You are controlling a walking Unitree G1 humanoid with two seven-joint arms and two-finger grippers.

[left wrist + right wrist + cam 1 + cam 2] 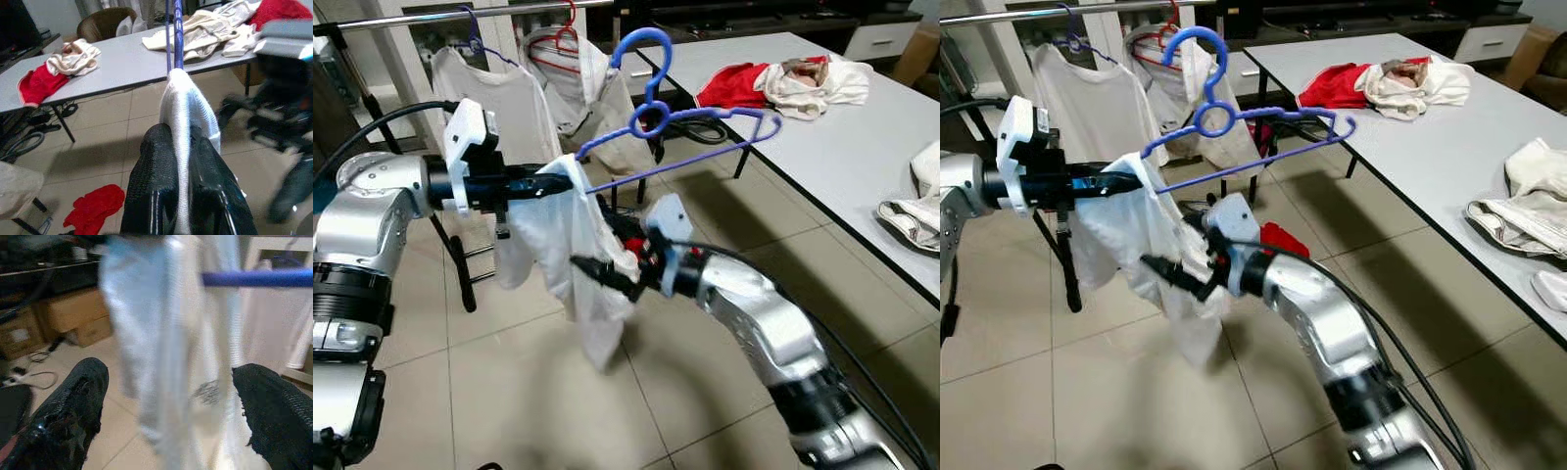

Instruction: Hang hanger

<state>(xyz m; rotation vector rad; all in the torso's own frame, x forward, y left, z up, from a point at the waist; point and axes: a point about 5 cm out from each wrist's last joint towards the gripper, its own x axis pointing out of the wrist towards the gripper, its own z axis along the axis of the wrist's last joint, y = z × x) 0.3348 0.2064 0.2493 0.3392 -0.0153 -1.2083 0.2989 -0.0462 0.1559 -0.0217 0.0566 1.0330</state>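
A blue hanger (675, 122) is held in the air, hook up, in front of the clothes rail (509, 12). A white garment (578, 255) drapes over its near end and hangs toward the floor. My left gripper (553, 184) is shut on that cloth-covered end; in the left wrist view the white garment (188, 103) is pinched between the black fingers (151, 196), and the hanger (178, 34) runs on beyond. My right gripper (592, 272) is open, lower down against the hanging cloth. In the right wrist view the garment (161, 333) hangs between its spread fingers (78, 396), under the blue bar (259, 278).
The rail carries a white shirt (509, 98) and another garment on a red hanger (568, 44). A grey table (822, 147) on the right holds red and white clothes (783, 83) and more laundry (920, 206). A red cloth (1283, 238) lies on the tiled floor.
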